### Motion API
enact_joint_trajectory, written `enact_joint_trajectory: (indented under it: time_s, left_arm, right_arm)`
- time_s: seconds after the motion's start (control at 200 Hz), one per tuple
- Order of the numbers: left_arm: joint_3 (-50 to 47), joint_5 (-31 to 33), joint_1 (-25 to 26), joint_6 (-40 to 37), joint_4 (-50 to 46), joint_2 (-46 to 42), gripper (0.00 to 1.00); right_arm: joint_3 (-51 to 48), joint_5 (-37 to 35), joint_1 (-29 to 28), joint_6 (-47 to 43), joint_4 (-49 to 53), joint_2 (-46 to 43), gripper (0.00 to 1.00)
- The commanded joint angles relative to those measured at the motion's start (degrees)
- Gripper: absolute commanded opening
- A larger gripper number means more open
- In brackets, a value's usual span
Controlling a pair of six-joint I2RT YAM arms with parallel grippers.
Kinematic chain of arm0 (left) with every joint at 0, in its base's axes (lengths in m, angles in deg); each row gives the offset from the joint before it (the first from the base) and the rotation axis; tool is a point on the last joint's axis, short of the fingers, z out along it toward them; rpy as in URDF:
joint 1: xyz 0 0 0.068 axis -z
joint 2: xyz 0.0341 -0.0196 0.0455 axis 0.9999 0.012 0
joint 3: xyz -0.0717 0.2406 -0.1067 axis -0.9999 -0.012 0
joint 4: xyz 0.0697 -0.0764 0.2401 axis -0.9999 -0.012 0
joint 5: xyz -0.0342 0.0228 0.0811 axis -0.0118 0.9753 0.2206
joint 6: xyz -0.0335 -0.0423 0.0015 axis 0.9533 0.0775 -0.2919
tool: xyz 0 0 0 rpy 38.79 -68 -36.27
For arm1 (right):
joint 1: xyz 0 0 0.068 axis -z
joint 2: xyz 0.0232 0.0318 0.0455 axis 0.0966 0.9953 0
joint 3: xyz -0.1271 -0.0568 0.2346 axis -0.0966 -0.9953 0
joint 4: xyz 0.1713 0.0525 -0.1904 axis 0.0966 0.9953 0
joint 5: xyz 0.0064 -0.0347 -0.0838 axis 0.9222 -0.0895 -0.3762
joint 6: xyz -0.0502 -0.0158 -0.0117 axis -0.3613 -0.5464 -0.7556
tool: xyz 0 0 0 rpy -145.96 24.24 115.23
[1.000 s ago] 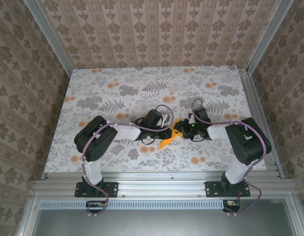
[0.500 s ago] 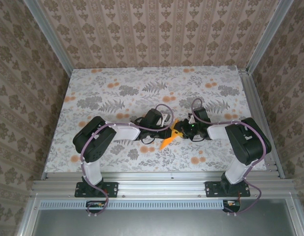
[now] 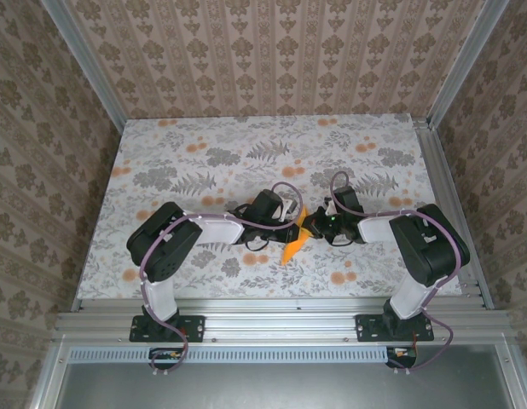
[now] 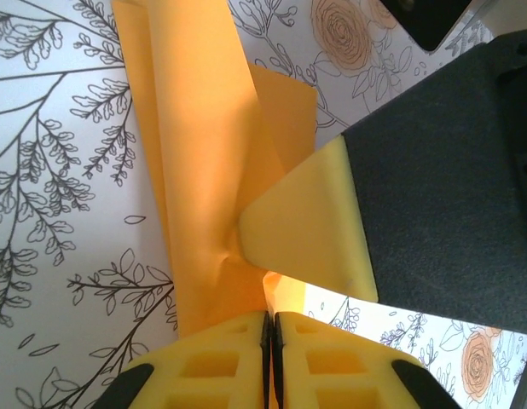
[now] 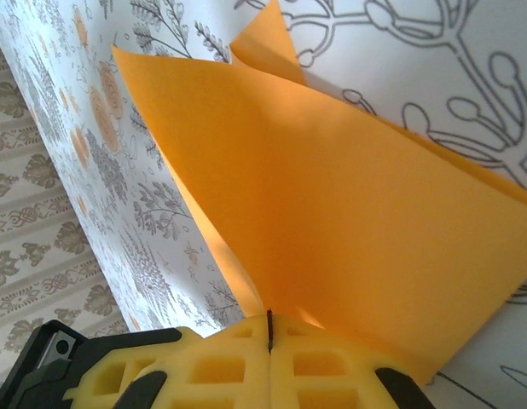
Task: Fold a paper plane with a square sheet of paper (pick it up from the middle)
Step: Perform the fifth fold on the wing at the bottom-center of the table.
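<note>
Rectangular table (image 3: pixel 204 136), its top covered in a white sheet printed with grey ferns and leaves, edged by aluminium rails (image 3: pixel 452 213) at 3 and 6 o'clock. Small orange printed flower blotches (image 3: pixel 120 170) lie scattered toward 9, 11, 2 and 5 o'clock. One folded sheet of thin bright orange paper (image 3: pixel 290 250) sits just 6 o'clock of centre; whether it touches the surface cannot be told.

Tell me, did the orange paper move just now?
Yes. The orange paper has swung its lower tip closer to the front rail.
</note>
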Motion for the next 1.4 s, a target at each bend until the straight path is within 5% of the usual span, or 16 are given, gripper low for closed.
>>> enact_joint_trajectory:
  time_s: [0.0,0.18,0.35,0.635,0.785,1.055,1.395]
  left_arm:
    - [0.6,-0.2,0.4,-2.4,-2.9,-2.2,0.14]
    - [0.5,-0.1,0.7,-3.2,-4.8,-3.4,0.24]
    - [1.4,7.1,3.9,-7.4,-15.3,-7.0,0.37]
    - [-1.8,14.1,7.3,-6.4,-19.6,-9.1,0.4]
    - [-0.9,15.7,8.4,-6.6,-20.2,-7.1,0.38]
    - [-0.4,18.2,9.4,-7.5,-20.8,-5.8,0.16]
    - [0.4,24.6,11.6,-9.5,-22.8,-4.1,0.06]
  right_arm:
    - [-1.1,0.0,-0.3,-0.9,0.5,0.5,0.08]
    - [-1.3,-0.2,-0.3,-1.5,0.9,0.2,0.09]
    - [-1.3,-0.3,-0.3,-1.5,0.8,0.2,0.09]
    - [-1.2,-0.4,-0.2,-1.9,1.2,0.2,0.1]
    - [-1.3,-0.3,-0.3,-2.0,1.4,0.0,0.1]
    - [-1.3,-0.4,-0.3,-2.0,1.7,-0.9,0.13]
    - [-1.7,-1.0,-0.3,-3.8,7.2,-5.1,0.37]
